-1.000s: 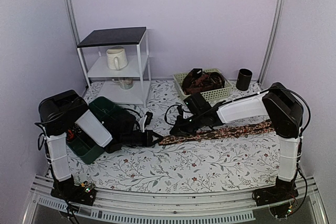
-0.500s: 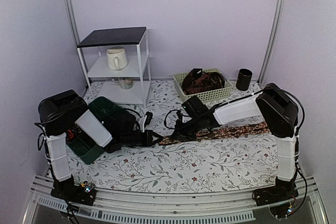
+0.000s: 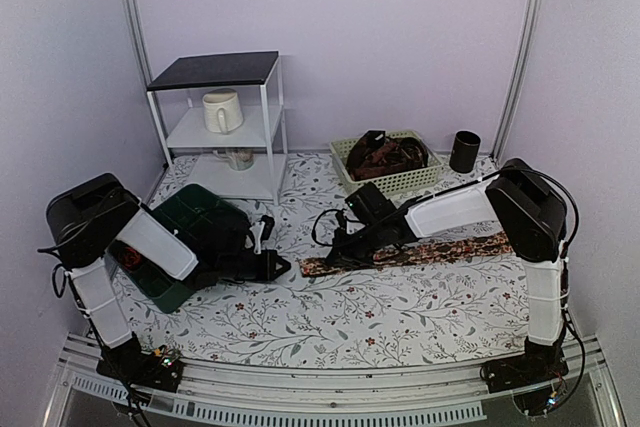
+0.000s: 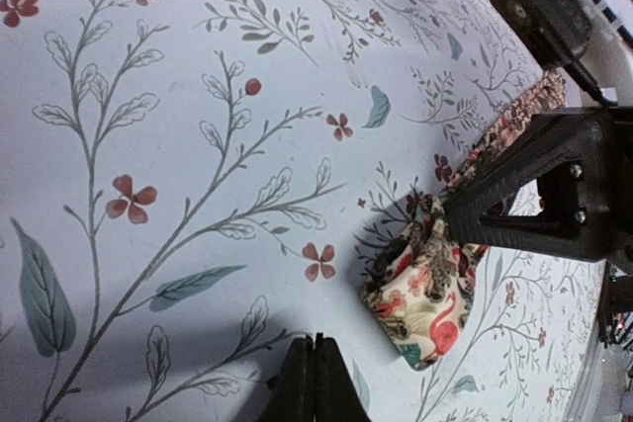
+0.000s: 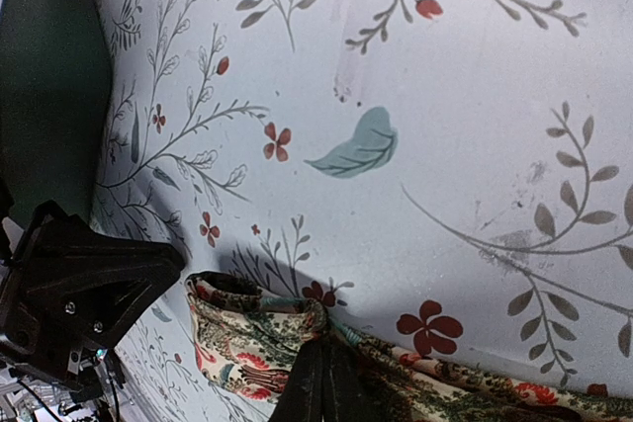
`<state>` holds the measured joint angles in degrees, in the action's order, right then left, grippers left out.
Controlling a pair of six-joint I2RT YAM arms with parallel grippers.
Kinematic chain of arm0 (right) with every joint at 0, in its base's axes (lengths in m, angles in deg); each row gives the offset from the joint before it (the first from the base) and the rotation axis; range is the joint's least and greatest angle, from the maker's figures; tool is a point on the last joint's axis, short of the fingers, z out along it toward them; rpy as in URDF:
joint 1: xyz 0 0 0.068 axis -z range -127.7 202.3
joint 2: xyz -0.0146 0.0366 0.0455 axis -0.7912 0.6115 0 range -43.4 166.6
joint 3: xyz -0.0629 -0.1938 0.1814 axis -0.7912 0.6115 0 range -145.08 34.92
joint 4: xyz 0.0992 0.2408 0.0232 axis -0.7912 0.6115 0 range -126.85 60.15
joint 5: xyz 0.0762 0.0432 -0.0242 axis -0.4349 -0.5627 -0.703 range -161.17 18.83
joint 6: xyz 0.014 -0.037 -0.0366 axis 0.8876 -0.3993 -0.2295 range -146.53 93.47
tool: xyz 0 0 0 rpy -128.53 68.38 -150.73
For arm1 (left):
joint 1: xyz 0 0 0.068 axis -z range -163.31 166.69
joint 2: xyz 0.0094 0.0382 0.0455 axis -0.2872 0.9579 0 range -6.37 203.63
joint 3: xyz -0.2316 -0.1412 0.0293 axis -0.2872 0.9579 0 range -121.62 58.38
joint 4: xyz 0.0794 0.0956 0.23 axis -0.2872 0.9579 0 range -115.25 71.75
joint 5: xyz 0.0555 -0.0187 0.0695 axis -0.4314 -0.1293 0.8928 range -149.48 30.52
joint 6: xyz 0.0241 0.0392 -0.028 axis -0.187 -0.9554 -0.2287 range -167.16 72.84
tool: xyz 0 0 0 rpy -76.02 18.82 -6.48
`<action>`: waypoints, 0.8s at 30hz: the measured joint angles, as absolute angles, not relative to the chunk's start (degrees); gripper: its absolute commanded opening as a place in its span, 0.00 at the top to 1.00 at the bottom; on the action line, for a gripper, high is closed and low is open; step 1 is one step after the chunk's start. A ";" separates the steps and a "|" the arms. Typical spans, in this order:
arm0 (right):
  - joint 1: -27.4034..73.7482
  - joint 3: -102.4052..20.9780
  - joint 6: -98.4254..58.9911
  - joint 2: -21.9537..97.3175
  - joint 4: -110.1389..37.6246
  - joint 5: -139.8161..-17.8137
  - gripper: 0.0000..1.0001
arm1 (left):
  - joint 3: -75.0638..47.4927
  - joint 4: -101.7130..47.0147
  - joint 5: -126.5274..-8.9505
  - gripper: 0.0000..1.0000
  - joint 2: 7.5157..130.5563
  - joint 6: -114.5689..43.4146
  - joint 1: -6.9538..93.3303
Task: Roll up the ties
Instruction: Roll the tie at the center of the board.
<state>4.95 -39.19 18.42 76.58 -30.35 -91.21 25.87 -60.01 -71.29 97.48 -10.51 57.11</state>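
A patterned tie (image 3: pixel 430 250) lies across the floral table from centre to right. Its near end is folded over into a small loop (image 4: pixel 420 294), which also shows in the right wrist view (image 5: pixel 247 343). My right gripper (image 3: pixel 335 254) is shut, pinching the tie just behind that fold (image 5: pixel 321 382). My left gripper (image 3: pixel 282 265) is shut and empty, its tips (image 4: pixel 310 382) a short way left of the folded end, not touching it. More ties lie piled in the basket (image 3: pixel 385 155).
A dark green bin (image 3: pixel 200 217) sits beside the left arm. A white shelf (image 3: pixel 215 137) holding a mug (image 3: pixel 222 110) stands at the back left. A pale green basket (image 3: pixel 425 179) and a black cup (image 3: pixel 464 151) stand at the back right.
My left arm has pulled back to the left, away from the tie's end. My right gripper has dipped slightly with the tie, whose end is now folded over.
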 measured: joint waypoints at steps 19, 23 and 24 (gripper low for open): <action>4.95 -39.10 18.48 76.58 -30.50 -91.16 0.97 | 24.93 -68.93 -78.61 1.00 102.99 -6.62 57.29; 4.95 -39.01 18.59 76.58 -30.77 -91.18 0.97 | 24.98 -68.12 -78.35 1.00 102.75 -4.24 57.35; 4.95 -38.99 18.61 76.58 -30.79 -91.16 0.97 | 24.91 -67.16 -78.07 1.00 102.38 -3.80 57.46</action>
<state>4.95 -38.99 18.61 76.58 -30.79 -91.16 24.91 -67.16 -78.07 102.38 -3.80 57.46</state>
